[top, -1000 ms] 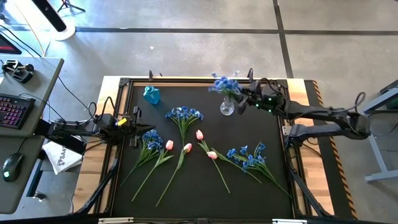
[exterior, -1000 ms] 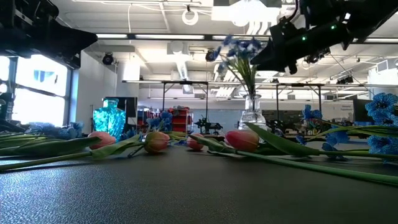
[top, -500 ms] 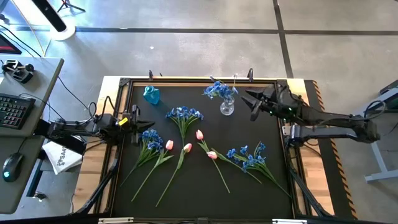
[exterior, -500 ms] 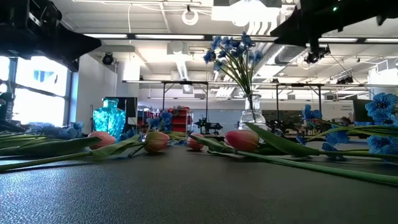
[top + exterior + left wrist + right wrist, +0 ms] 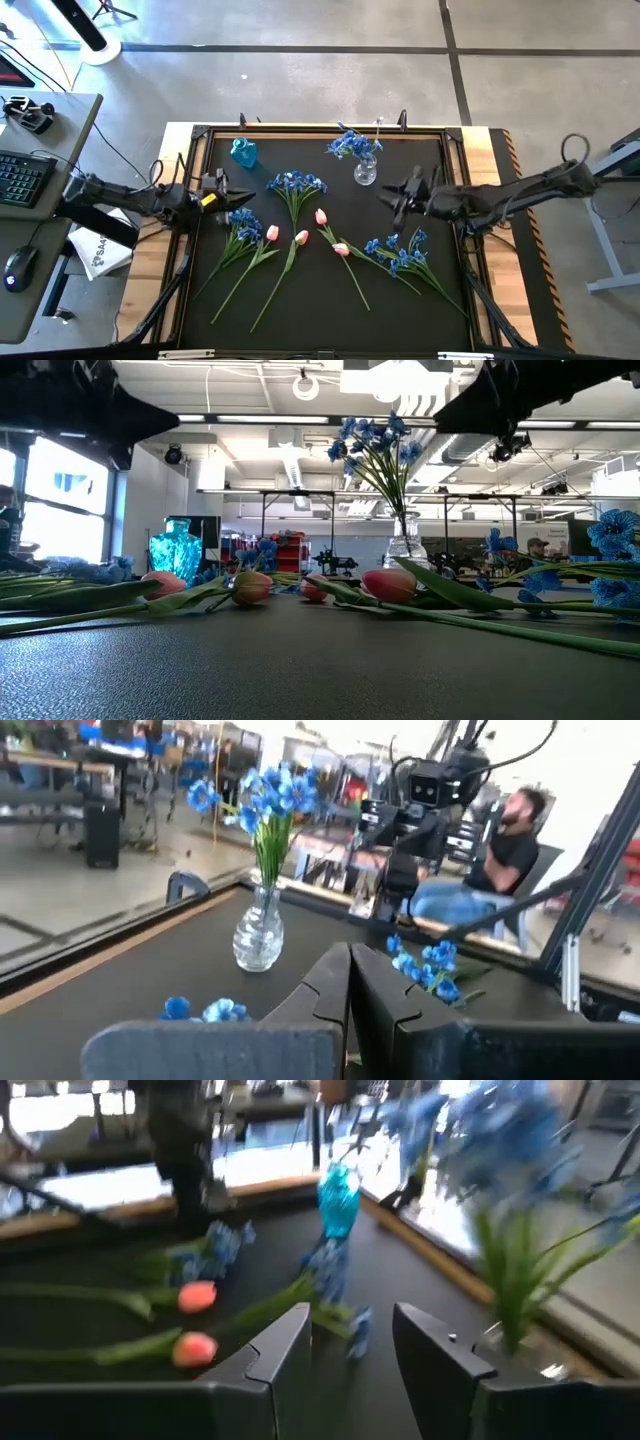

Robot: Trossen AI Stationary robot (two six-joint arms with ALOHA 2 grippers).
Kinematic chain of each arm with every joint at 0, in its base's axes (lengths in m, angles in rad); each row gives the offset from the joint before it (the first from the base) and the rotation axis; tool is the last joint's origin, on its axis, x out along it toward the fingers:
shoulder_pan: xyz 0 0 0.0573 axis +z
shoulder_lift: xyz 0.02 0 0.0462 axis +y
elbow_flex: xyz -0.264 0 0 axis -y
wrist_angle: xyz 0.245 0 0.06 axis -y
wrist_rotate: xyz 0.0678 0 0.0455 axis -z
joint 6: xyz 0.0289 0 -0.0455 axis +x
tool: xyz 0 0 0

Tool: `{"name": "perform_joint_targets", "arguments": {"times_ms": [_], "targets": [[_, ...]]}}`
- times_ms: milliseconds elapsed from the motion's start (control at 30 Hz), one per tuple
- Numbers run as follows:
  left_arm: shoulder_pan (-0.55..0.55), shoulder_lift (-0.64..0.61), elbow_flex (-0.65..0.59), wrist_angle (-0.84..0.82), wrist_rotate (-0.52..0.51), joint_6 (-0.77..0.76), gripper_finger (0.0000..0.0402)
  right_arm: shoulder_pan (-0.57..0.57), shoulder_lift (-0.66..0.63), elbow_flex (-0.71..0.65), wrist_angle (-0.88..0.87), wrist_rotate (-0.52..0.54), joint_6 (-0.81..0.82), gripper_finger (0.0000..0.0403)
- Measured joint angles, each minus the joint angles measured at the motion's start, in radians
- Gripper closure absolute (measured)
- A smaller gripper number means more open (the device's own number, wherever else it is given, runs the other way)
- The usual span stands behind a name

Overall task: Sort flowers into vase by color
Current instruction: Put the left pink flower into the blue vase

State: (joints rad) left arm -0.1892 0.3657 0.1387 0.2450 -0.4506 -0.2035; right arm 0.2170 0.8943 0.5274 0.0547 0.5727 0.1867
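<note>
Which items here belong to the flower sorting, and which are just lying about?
Job:
- pink tulips
- blue bunches on the mat
- clear vase holding a blue bunch
- blue vase, empty
- right gripper, open
- left gripper, shut

Lying about:
- keyboard
- mouse

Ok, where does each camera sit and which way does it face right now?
High: overhead, straight down on the table; both arms show.
Low: table height, level across the tulips into the room; arms as dark shapes above.
Left wrist: past the shut left hand toward the clear vase.
Right wrist: past the open right hand toward the teal vase.
High, low and left wrist views share the clear vase.
</note>
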Motion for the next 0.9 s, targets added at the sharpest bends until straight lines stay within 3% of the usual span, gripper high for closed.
{"name": "perform_joint_targets", "arguments": {"times_ms": [333, 500, 700, 900], "targets": [[-0.206, 0.526, 0.283, -0.042, -0.133, -0.165, 0.0401, 0.095, 0.278, 0.0, 0.134, 0.008, 0.069, 0.0265], [-0.299, 0.735, 0.448, -0.316, -0.135, -0.361, 0.0401, 0.136, 0.376, 0.0, 0.195, 0.01, 0.086, 0.0265], [-0.408, 0.946, 0.649, -0.769, 0.016, -0.752, 0.0401, 0.2, 0.457, 0.0, 0.216, 0.01, 0.112, 0.0265], [-0.483, 1.109, 0.719, -0.896, 0.196, -1.007, 0.0401, 0.271, 0.522, 0.0, 0.244, 0.026, 0.185, 0.0265]]}}
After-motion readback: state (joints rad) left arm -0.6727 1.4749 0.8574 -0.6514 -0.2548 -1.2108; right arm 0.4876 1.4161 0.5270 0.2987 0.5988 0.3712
